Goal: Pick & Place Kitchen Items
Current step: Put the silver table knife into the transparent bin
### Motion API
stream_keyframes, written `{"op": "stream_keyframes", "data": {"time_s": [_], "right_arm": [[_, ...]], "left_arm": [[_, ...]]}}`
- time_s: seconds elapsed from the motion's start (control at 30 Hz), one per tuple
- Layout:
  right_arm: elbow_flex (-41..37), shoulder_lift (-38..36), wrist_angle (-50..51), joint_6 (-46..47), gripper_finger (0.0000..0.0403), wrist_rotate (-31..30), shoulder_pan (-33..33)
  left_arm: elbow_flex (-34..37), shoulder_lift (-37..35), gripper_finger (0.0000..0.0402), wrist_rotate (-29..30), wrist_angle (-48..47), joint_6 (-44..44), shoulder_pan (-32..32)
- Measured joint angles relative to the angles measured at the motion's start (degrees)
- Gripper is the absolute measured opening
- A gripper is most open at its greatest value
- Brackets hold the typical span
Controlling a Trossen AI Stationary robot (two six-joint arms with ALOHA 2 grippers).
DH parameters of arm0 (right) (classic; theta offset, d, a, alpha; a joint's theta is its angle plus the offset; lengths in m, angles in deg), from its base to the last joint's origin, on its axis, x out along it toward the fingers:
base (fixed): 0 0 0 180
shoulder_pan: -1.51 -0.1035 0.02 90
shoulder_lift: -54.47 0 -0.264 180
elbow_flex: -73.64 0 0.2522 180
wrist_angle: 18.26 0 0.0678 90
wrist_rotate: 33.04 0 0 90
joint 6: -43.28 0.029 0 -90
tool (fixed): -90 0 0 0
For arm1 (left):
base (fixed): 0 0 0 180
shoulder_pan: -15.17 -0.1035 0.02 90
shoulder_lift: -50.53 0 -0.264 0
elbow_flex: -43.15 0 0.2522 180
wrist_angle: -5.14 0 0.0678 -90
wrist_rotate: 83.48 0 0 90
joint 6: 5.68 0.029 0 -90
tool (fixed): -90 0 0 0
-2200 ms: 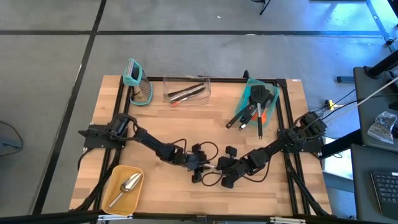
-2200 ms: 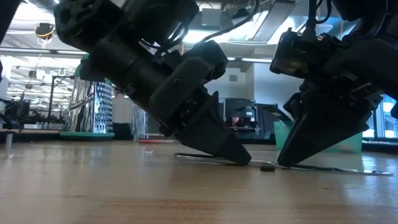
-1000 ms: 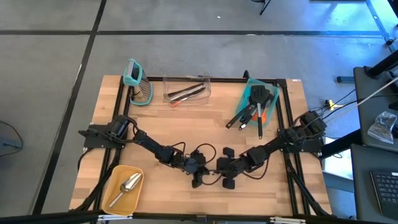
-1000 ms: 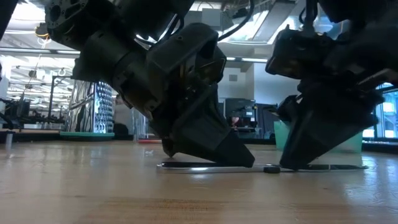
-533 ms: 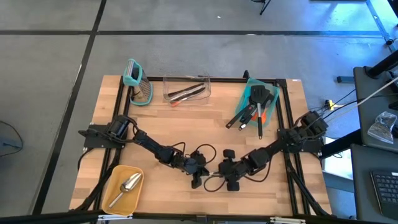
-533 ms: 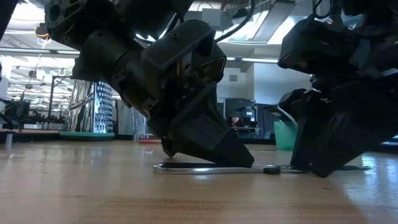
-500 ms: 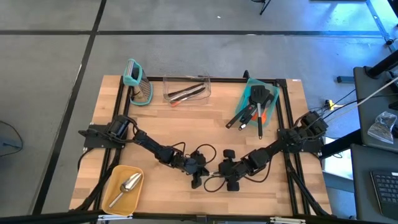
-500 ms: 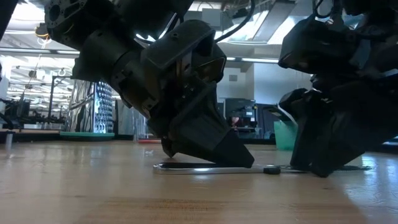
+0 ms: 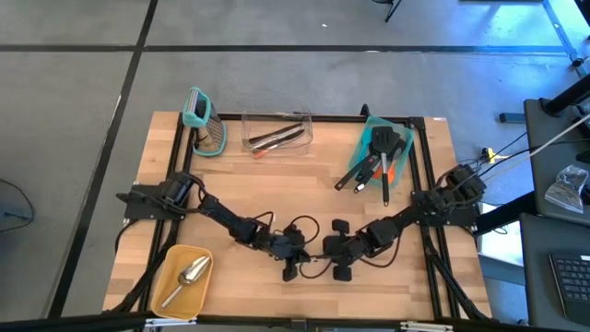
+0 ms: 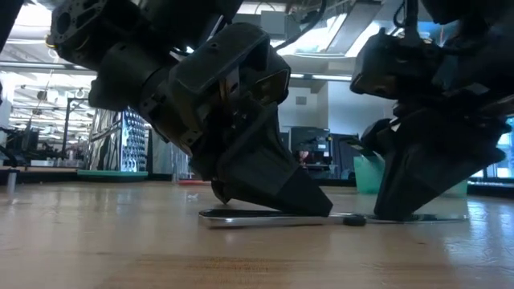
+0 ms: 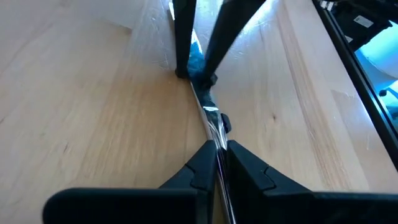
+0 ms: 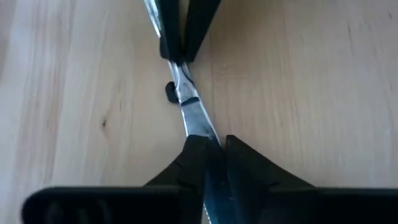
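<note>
Right now both arms are bent low over the front middle of the desk (image 9: 277, 184), working on the same thin metal piece (image 10: 273, 217) that lies flat on the wood. The left gripper (image 11: 219, 148) has its fingers pressed together on one end of the strip, and the right gripper (image 12: 210, 146) is clamped on the other end, so the 2 face each other along it. A small dark bit (image 12: 170, 91) sits on the wood just beside the strip, between them.

Elsewhere, the clear tray (image 9: 277, 134) at the back holds a few thin utensils, the teal bin (image 9: 375, 124) at the back right holds black turners (image 9: 383, 143) with something orange among them, and a silver scoop (image 9: 190, 274) lies in the yellow dish (image 9: 166, 267) at the front left. A teal-handled grater (image 9: 205, 124) stands at the back left.

I judge this to be the pick-up step for the flat strip: it is so thin that it hugs the wood, and 2 grippers seem needed to get it off. Next, one end should be raised so the piece tilts free, then 1 gripper has to let go and leave the other to carry it, most likely to the clear tray. The risk is the strip slipping out while both are pulling on it.
</note>
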Motion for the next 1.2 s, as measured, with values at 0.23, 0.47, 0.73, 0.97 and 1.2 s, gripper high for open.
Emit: {"op": "stream_keyframes", "data": {"time_s": [0.23, 0.47, 0.73, 0.97, 1.2], "right_arm": [[0.0, 0.0, -0.2, 2.7, 0.0043, 0.8, 0.0], [0.0, 0.0, -1.2, 4.3, 0.0043, 2.5, 0.0], [0.0, 0.0, -1.3, 8.0, 0.0042, 2.8, 0.3], [0.0, 0.0, -1.6, 11.7, 0.0042, 3.4, 0.3], [0.0, 0.0, -1.8, 16.1, 0.0042, 5.7, 1.5]], "left_arm": [[0.2, 0.4, 0.0027, 2.6, 3.2, 3.1, 0.7], [0.2, -0.9, 0.0033, 2.7, 5.1, 7.9, 0.8], [0.1, -6.3, 0.0043, 8.2, 0.2, 15.9, 2.6], [-2.9, -6.3, 0.0070, 12.1, -11.6, 14.4, 6.4], [-4.8, -5.5, 0.0098, 19.0, -17.7, 11.2, 10.0]]}}
